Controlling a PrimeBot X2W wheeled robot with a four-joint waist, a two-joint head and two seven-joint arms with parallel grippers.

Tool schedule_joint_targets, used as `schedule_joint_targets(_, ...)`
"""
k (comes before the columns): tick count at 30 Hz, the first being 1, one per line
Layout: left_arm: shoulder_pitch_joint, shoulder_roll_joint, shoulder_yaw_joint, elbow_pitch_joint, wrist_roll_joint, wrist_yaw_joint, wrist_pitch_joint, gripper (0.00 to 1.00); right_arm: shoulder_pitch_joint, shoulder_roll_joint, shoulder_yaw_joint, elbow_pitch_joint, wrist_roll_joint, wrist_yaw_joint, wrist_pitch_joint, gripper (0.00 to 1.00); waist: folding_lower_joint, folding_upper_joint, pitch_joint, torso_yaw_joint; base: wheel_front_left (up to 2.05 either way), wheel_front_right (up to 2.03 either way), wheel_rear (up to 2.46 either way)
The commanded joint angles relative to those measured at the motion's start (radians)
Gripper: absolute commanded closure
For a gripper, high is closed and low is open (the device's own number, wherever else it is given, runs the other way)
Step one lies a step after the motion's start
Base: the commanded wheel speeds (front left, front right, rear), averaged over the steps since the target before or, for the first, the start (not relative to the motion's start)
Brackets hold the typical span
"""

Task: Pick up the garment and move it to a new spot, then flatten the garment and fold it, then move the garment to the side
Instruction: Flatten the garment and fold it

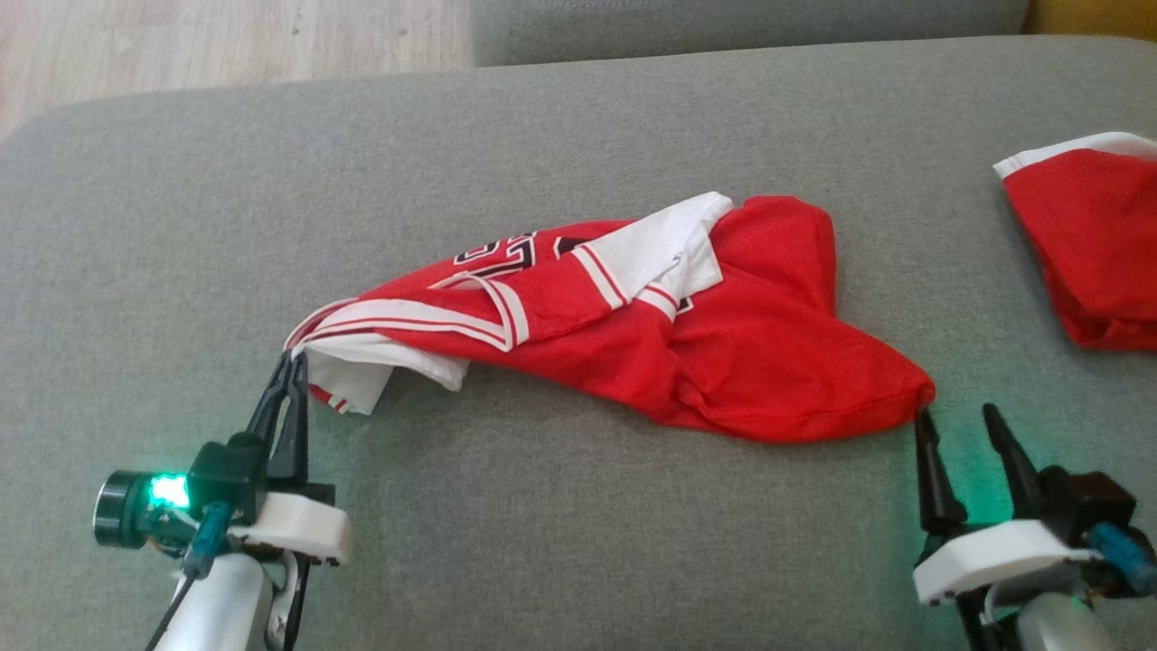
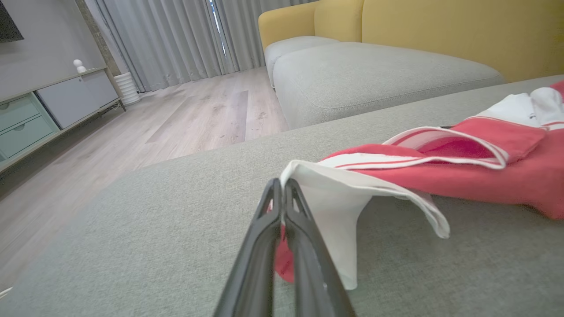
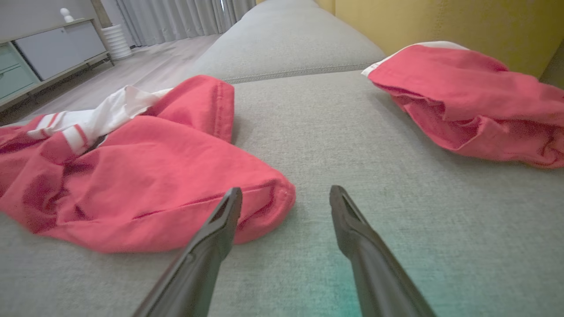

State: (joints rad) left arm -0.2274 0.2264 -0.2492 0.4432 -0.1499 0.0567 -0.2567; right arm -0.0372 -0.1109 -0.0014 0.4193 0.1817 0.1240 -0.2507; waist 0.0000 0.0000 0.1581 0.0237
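Two red garments lay on the grey sofa cushion (image 1: 578, 561) in the head view. The crumpled red-and-white jersey (image 1: 741, 362) sat near the middle, and a second red garment (image 1: 1094, 253) lay well apart at the right edge. The left gripper (image 1: 294, 360) had its fingers pressed together on the jersey's white striped edge at the left end. The right gripper (image 1: 956, 414) stood with its fingers spread and held nothing, one fingertip just at the jersey's lower right corner. Black print (image 1: 506, 249) showed on the jersey's chest, but it was folded over and could not be read.

From the left wrist view, the two dark fingers met at their tips and pinched the white hem. A bit of red cloth showed between them lower down. The rest of the jersey trailed off to the right across the cushion. A wooden floor (image 2: 185, 119), grey curtains (image 2: 176, 39) and a low cabinet (image 2: 53, 105) lay beyond.

From the right wrist view, the spread fingers framed bare cushion. One tip lay against the jersey's red corner and the other was clear of any cloth. The second garment rested at the upper right, near a yellow backrest (image 3: 440, 22).
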Motion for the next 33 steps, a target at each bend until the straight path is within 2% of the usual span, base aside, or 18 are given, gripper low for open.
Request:
schedule_joint_targets(1, -0.025, 0.03, 0.048, -0.034, -0.008, 0.01, -0.005, 1.0, -0.039, -0.016, 0.012, -0.018, -0.007, 0.007, -0.011, 0.0, 0.0, 0.0, 0.003, 0.003, 0.0, 0.0, 0.0)
schedule_joint_targets(11, -0.031, 0.044, 0.068, -0.054, -0.001, 0.042, -0.005, 1.0, -0.12, -0.014, -0.011, 0.091, -0.037, 0.007, -0.011, 0.0, 0.0, 0.0, 0.02, 0.018, 0.0, 0.0, 0.0)
schedule_joint_targets(17, -0.032, 0.072, 0.095, -0.072, -0.005, 0.064, -0.005, 1.0, -0.143, -0.009, -0.01, 0.15, -0.057, 0.007, 0.0, 0.0, 0.0, 0.0, 0.019, 0.028, 0.0, 0.0, 0.0)
schedule_joint_targets(26, -0.021, 0.096, 0.104, -0.099, -0.013, 0.073, -0.001, 1.0, -0.16, 0.003, 0.025, 0.172, -0.033, 0.007, 0.021, 0.0, 0.0, 0.0, 0.023, 0.038, 0.0, 0.0, 0.0)
schedule_joint_targets(29, -0.024, 0.094, 0.098, -0.102, -0.015, 0.073, -0.001, 1.0, -0.166, -0.002, 0.04, 0.178, -0.023, 0.007, 0.026, 0.17, 0.0, 0.0, 0.025, 0.044, 0.0, 0.0, 0.0)
schedule_joint_targets(30, -0.025, 0.094, 0.095, -0.102, -0.015, 0.072, 0.0, 1.0, -0.169, -0.004, 0.046, 0.18, -0.019, 0.007, 0.028, 0.26, 0.0, 0.0, 0.026, 0.046, 0.0, 0.0, 0.0)
schedule_joint_targets(32, -0.026, 0.092, 0.09, -0.104, -0.016, 0.071, 0.0, 1.0, -0.174, -0.007, 0.056, 0.185, -0.012, 0.007, 0.03, 0.51, 0.0, 0.0, 0.027, 0.05, 0.0, 0.0, 0.0)
schedule_joint_targets(33, -0.026, 0.092, 0.09, -0.104, -0.016, 0.071, 0.0, 1.0, -0.174, -0.007, 0.056, 0.185, -0.012, 0.007, 0.03, 0.51, 0.0, 0.0, 0.027, 0.05, 0.0, 0.0, 0.0)
